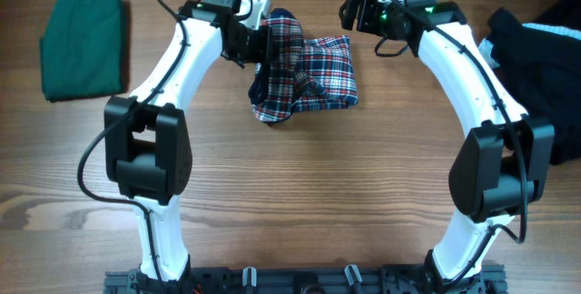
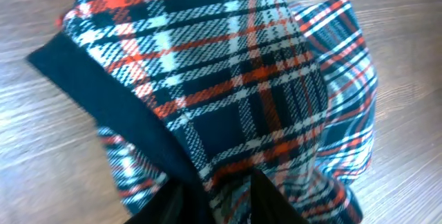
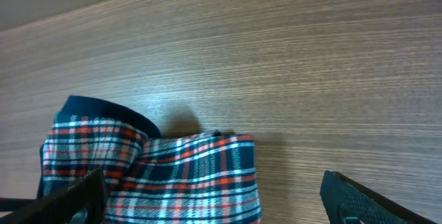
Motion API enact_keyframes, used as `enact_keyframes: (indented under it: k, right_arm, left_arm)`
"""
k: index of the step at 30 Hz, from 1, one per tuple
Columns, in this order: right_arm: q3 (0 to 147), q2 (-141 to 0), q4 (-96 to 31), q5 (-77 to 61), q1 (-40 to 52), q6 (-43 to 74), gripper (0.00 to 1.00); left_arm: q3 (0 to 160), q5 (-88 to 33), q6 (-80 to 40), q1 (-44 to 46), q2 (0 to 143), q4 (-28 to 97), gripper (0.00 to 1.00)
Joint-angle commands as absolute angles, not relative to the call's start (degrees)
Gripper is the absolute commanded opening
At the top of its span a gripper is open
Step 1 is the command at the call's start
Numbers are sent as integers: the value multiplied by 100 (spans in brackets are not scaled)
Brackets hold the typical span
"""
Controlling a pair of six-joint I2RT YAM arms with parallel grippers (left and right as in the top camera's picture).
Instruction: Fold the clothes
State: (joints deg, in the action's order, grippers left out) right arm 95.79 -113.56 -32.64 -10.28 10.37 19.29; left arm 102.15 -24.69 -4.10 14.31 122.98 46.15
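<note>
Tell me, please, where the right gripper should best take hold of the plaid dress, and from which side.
Probably the plaid dress at its far right corner, coming down from above on the right. That edge lies flat and free on the table, close by the open right gripper, while the left side is bunched up in the left gripper.

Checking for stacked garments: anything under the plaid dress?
Only wooden table shows around the plaid dress; no other garment pokes out. Its bunched folds cover whatever lies directly beneath, so that cannot be confirmed. The left gripper pinches its fabric.
</note>
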Motion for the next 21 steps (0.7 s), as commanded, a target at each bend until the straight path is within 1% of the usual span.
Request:
enact_keyframes:
  k: [1, 3, 4, 6, 7, 14, 21]
  right_arm:
    - [9692, -11227, -3264, -1168, 1026, 1970, 99]
    - [9692, -11227, -3260, -1168, 1026, 1968, 99]
    - [9692, -11227, -3260, -1168, 1026, 1970, 100]
    - [9692, -11227, -3264, -1166, 1026, 1966, 99]
    - [9692, -11227, -3264, -1166, 1024, 1962, 99]
    - [9692, -11227, -3267, -1166, 1026, 1953, 99]
    - [9692, -11227, -3271, -1168, 1026, 1955, 99]
  left_arm:
    - [10202, -2720, -340, 1415, 12357, 4521, 30]
    - [10202, -2692, -338, 1409, 12357, 4545, 27]
    - [10202, -2606, -338, 1400, 12357, 4558, 24]
    - [10202, -2373, -340, 1387, 12357, 4576, 12]
    - [10202, -2274, -340, 1374, 12357, 4584, 4]
    - [10202, -1929, -338, 1186, 12355, 4740, 4]
    - [10202, -1719, -340, 687, 12355, 4821, 4]
